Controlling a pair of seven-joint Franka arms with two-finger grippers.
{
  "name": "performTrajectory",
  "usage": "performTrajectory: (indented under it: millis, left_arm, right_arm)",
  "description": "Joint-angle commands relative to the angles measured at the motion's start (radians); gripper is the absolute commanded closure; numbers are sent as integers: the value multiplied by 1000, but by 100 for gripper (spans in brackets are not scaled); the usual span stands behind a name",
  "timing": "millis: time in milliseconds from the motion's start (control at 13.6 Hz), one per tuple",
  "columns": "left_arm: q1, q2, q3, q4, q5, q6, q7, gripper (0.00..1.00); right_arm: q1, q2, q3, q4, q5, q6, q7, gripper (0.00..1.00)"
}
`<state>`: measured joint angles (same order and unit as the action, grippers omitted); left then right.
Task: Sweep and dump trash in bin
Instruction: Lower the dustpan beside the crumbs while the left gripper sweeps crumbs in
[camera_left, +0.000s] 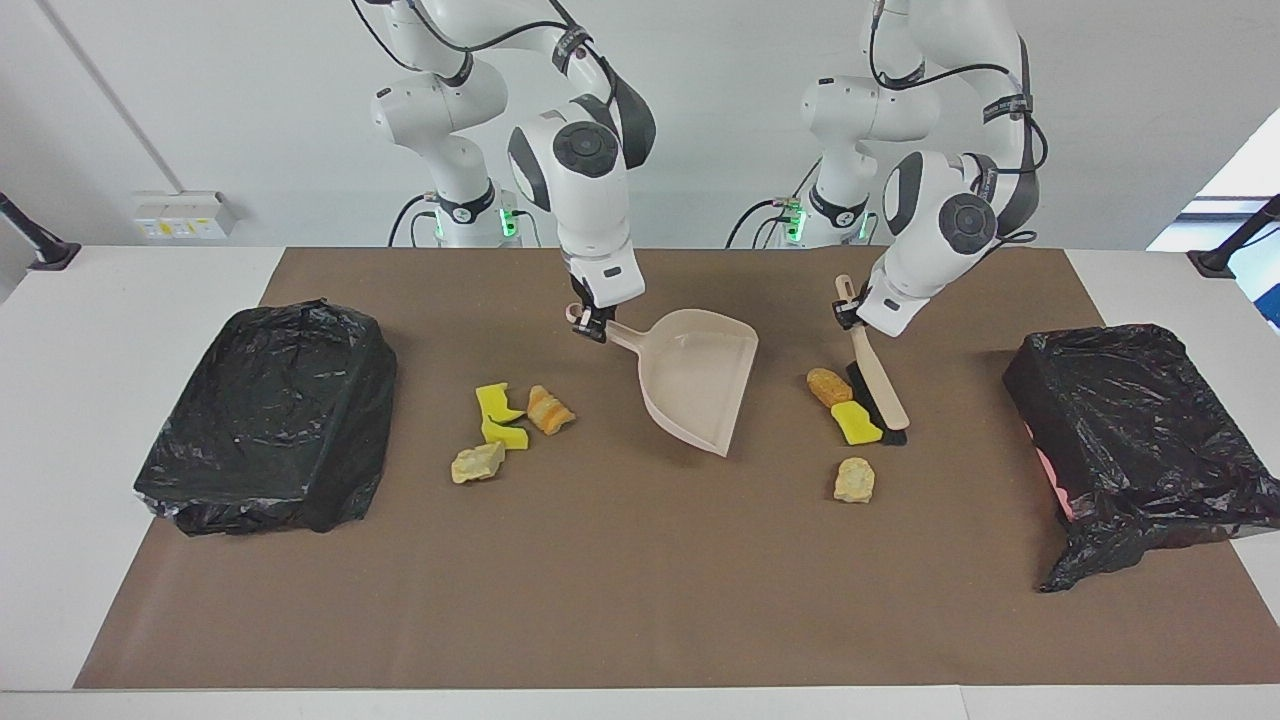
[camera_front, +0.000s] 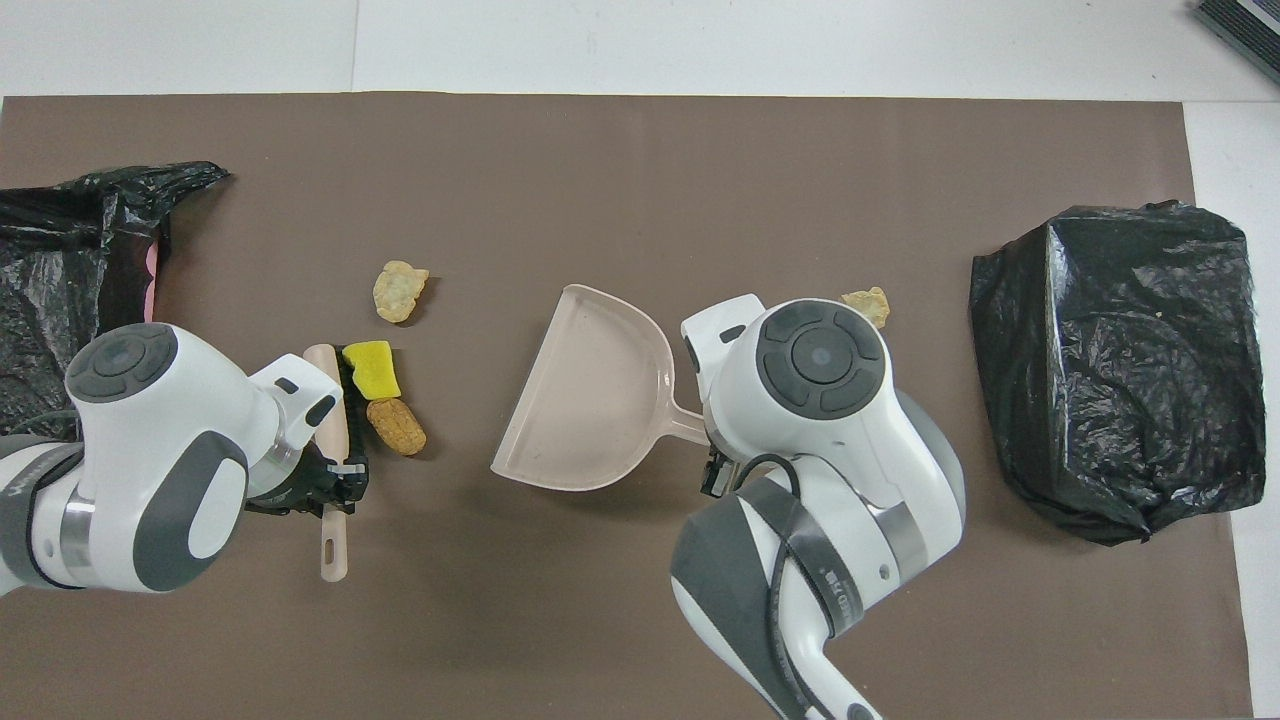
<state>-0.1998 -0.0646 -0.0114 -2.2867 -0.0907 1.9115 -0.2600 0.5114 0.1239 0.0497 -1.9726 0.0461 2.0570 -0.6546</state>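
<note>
While the right end effector (camera_left: 590, 325) pinches the dustpan (camera_left: 700, 385) handle, wrist bent sideways, pan mid-counter, mouth toward the left arm's end, the left end effector (camera_left: 848, 315) clamps the brush (camera_left: 880, 385) handle, arm angled down, bristles touching a yellow trash chunk (camera_left: 858, 423). Other trash chunks (camera_left: 510, 420) lie near the black-bagged bin (camera_left: 270, 415) at the right arm's end.

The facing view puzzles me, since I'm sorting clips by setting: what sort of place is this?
Probably a robotics lab: two arms are mounted at a white table covered by a brown mat, with cut sponge chunks laid out and a bag-lined bin at one end.
</note>
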Motion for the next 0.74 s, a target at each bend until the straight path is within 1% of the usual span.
performTrajectory:
  millis: [0,221,368,442,516,663]
  left_arm:
    - [-3,-24,-4,-34,16,15,30,100]
    - [-13,-20,-8,-34,14,41,57,100]
    - [-65,-5,-7,-37,11,53,54,100]
    - [-75,-1,-9,-42,0,73,56,100]
    - [-93,0,-10,-42,-17,81,53,100]
    - [-147,0,-9,-40,-81,84,51,100]
  right_arm:
    - [24,-20,1,-94,5,109,-17,100]
    - [27,-10,1,-100,5,121,-4,100]
    - [32,-9,1,-104,5,120,19,100]
    - [65,3,-1,-111,3,124,54,100]
    - [85,23,-1,-109,1,133,91,100]
    - [87,33,-1,-108,-8,147,116,100]
